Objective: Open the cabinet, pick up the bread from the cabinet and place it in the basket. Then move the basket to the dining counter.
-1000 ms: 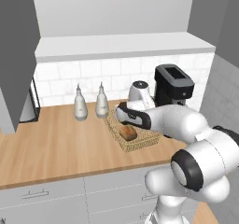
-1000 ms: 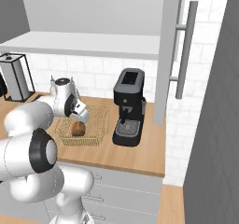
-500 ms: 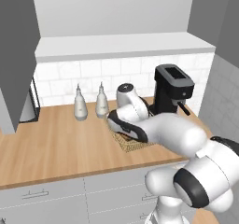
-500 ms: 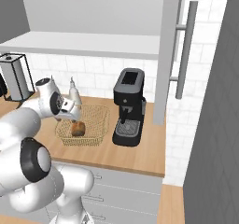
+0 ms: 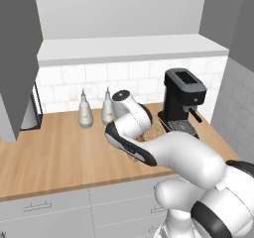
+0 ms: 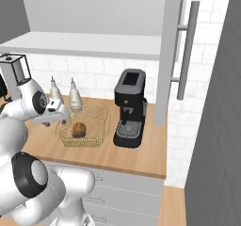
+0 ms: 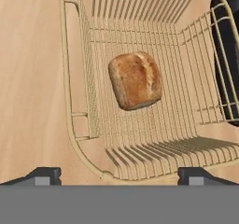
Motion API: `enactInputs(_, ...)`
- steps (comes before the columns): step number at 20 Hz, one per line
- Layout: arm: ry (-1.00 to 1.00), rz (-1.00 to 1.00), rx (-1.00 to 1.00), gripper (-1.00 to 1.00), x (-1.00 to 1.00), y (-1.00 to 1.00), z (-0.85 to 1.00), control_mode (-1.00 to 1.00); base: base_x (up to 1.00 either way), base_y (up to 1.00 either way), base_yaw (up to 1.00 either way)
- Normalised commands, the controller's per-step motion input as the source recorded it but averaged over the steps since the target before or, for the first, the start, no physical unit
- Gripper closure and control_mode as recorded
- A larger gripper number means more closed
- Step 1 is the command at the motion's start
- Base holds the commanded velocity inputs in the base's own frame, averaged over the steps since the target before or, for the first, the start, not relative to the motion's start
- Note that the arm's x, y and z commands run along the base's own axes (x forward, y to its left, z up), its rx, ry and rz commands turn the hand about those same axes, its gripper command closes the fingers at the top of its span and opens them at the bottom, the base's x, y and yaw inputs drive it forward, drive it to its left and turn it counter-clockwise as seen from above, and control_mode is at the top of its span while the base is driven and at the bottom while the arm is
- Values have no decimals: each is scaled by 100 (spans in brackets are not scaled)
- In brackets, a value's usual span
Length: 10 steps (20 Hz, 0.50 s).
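Note:
The tan wicker basket (image 7: 70, 101) stands on the wood counter with the small brown bread (image 7: 135, 80) lying in its middle. From the right base view the basket (image 6: 101, 122) sits left of the coffee machine, bread (image 6: 78, 130) inside. My gripper (image 7: 121, 176) is open and hovers over the basket's near rim, holding nothing. It reaches in from the left (image 6: 62, 117) at the basket's left edge. The cabinet door (image 6: 168, 55) hangs open with its silver bar handle (image 6: 186, 51). In the left base view my arm covers most of the basket (image 5: 158, 127).
A black coffee machine (image 6: 129, 108) stands close to the basket's right side (image 5: 183, 100). Two pale bottles (image 5: 85, 110) (image 5: 107, 108) stand behind the basket near the white tiles. A dark appliance (image 6: 14, 72) sits at the far left. Bare counter (image 5: 54, 155) lies to the left.
My hand has swung left from above the bread to the basket's left rim, staying open. The bread and basket have not moved.

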Motion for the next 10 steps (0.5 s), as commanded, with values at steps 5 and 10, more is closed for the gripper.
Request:
enactInputs(5,6,14,0,-100,-1,0,0,-100,0,0,0)
enactInputs(10,1,20,0,-100,-7,0,-1,-100,0,0,0)
